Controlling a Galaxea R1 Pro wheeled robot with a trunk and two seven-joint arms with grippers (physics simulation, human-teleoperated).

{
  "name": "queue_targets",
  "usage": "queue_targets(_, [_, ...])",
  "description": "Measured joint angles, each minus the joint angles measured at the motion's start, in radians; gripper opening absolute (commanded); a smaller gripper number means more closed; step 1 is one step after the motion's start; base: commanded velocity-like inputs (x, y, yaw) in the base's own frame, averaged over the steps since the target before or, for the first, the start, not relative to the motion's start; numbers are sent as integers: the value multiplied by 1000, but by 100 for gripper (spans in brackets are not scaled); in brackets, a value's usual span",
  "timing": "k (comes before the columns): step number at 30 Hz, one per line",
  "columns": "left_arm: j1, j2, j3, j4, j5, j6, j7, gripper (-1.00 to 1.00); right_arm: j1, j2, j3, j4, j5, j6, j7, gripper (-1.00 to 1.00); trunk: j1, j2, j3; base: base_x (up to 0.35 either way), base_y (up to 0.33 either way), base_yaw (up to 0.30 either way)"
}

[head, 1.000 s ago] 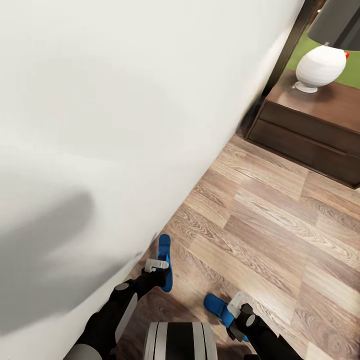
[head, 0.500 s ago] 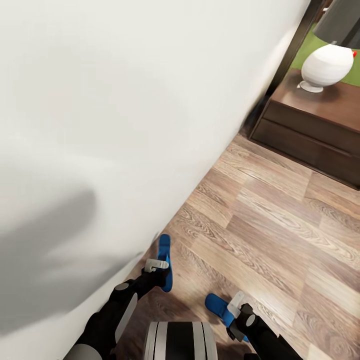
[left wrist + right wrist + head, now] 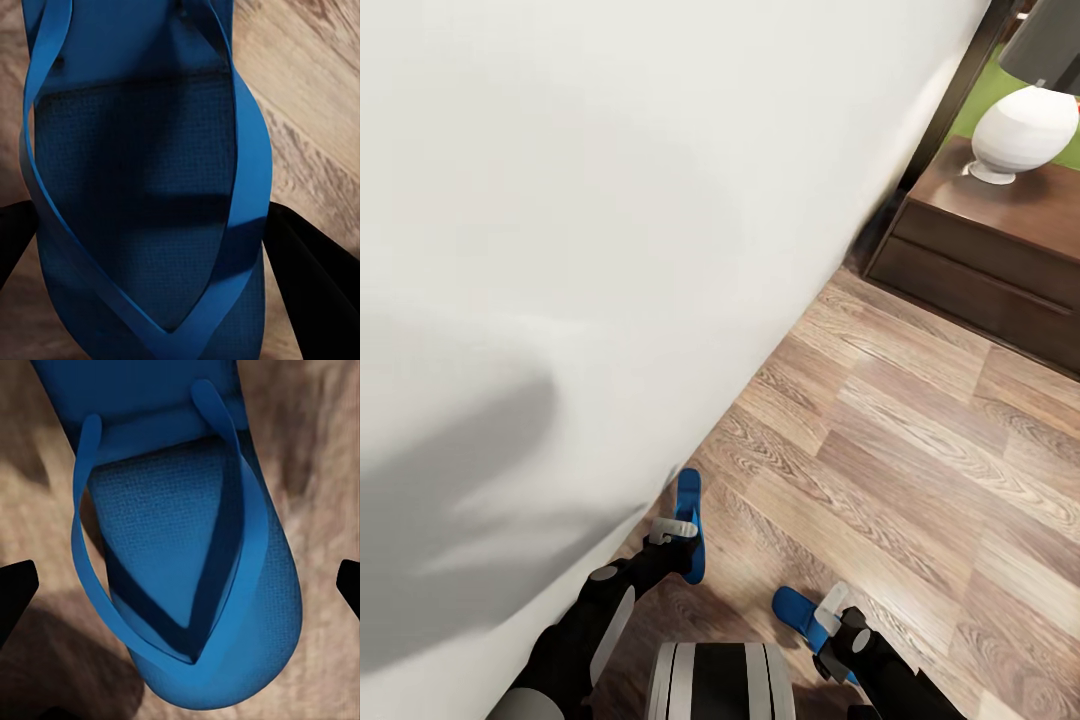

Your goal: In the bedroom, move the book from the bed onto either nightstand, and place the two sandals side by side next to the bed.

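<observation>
Two bright blue sandals are low in the head view, beside the bed's pale mattress. My left gripper is shut on one sandal close to the bed's edge; in the left wrist view its dark fingers press both sides of that sandal. My right gripper is over the other sandal. In the right wrist view its fingertips stand wide apart, clear of that sandal on each side. The dark brown nightstand stands at the upper right. The book is out of view.
A white round lamp with a dark shade stands on the nightstand. A dark upright frame runs between the bed and the nightstand. Wood-plank floor stretches from the bed's edge to the right.
The whole head view has shifted a little, so the nightstand and lamp sit further right. Both grippers and both sandals keep their places in the picture.
</observation>
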Motion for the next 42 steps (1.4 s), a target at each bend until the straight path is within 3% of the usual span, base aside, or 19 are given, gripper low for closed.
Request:
queue_targets(7, [0, 0, 0, 0, 0, 0, 0, -100, 0, 0, 0, -1, 0, 0, 0, 100, 0, 0, 0, 0, 0, 0])
queue_targets(16, [0, 0, 0, 0, 0, 1, -1, -100, 0, 0, 0, -1, 0, 0, 0, 100, 4, -2, -35, 0, 0, 0])
queue_targets(36, [0, 0, -1, 1, 1, 1, -1, -100, 0, 0, 0, -1, 0, 0, 0, 100, 4, -2, -35, 0, 0, 0])
queue_targets(42, [0, 0, -2, 1, 1, 1, -1, -100, 0, 0, 0, -1, 0, 0, 0, 100, 6, -3, -54, 0, 0, 0])
